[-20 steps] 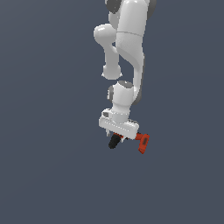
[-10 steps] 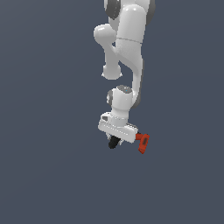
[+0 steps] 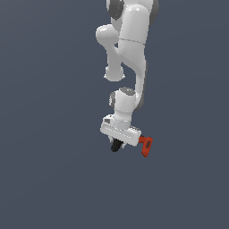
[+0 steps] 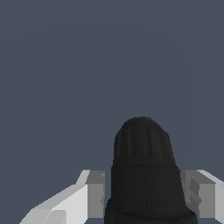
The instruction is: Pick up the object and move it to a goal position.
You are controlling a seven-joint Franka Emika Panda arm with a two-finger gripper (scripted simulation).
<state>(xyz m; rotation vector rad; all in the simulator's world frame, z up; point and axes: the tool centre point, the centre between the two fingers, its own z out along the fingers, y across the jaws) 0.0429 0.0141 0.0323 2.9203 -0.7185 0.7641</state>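
The object, a small red-orange drill (image 3: 145, 145) with a black chuck end (image 3: 116, 145), rests on the ground under the white arm. My gripper (image 3: 121, 139) is shut on the drill's body, which the white hand mostly hides in the exterior view. The battery base sticks out toward the exterior view's right and the chuck toward the exterior view's left. In the wrist view the ribbed black chuck (image 4: 143, 175) fills the space between my two grey fingertips (image 4: 95, 194), which press against its sides.
Only a flat dark grey-blue background surrounds the arm (image 3: 132, 49) in both views. No table, marker or other object shows.
The arm has shifted slightly down, while the drill has stayed in place. The gripper is now around the drill.
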